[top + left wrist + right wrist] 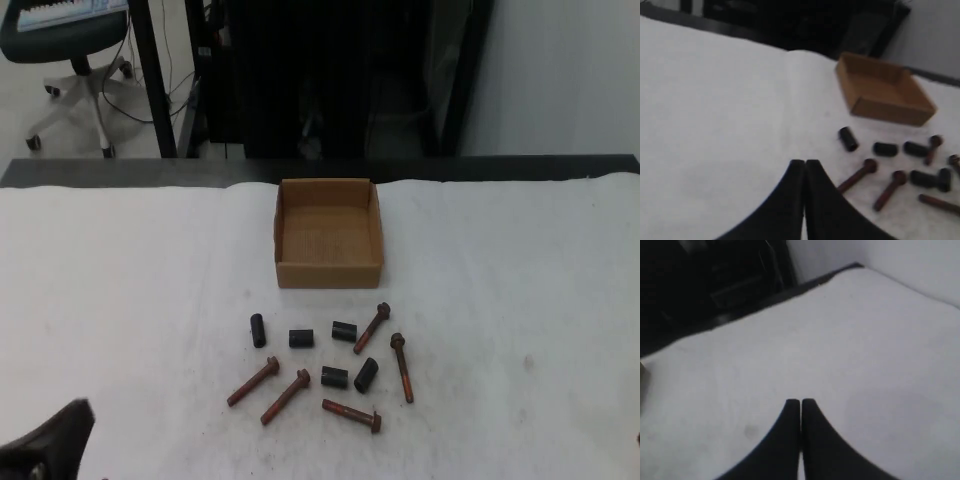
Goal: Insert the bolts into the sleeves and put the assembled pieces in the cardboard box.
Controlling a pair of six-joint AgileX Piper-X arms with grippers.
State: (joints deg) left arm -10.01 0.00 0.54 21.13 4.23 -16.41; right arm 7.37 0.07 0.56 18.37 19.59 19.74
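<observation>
Though rusty, bolts beside matte sleeves

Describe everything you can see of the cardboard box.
The cardboard box is plain brown card: an open-topped tray with four low walls and a flat floor. It sits upright on the white cloth, with nothing inside. The bolts and sleeves lie apart from it, nearer the arms. Only the cloth touches it.

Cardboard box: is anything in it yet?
Empty. The box shows a bare floor; the bolts and sleeves lie outside it on the cloth.
</observation>
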